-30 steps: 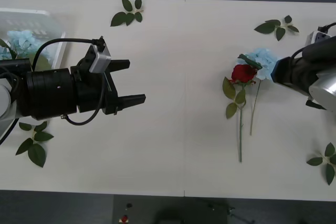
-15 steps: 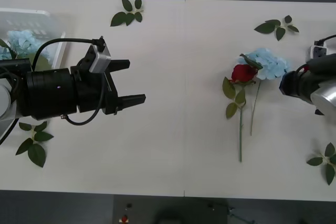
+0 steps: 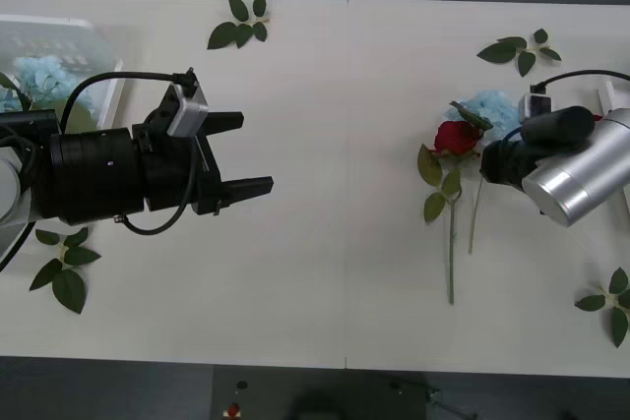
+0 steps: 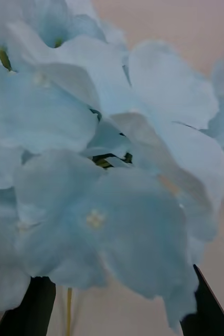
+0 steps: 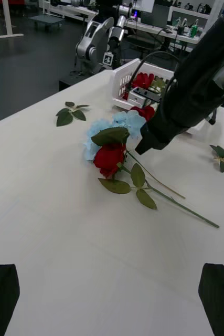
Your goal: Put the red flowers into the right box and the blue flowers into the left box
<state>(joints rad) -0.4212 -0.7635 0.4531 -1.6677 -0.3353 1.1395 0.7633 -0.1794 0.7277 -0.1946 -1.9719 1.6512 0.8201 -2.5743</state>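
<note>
The right gripper point(image 4: 117, 310), fingers spread wide, straddles the pale, papery-petalled blue flower point(image 4: 96, 173) lying beside the red rose point(image 3: 456, 137).

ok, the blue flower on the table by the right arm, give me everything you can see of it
The blue flower is a pale sky-blue cluster of thin fabric-like petals on a thin stem. It lies flat on the white table, head beside and touching the red rose, with a large green leaf draped over both. The right end effector is at the head with black fingers open, petals between them, not yet closed.
</note>
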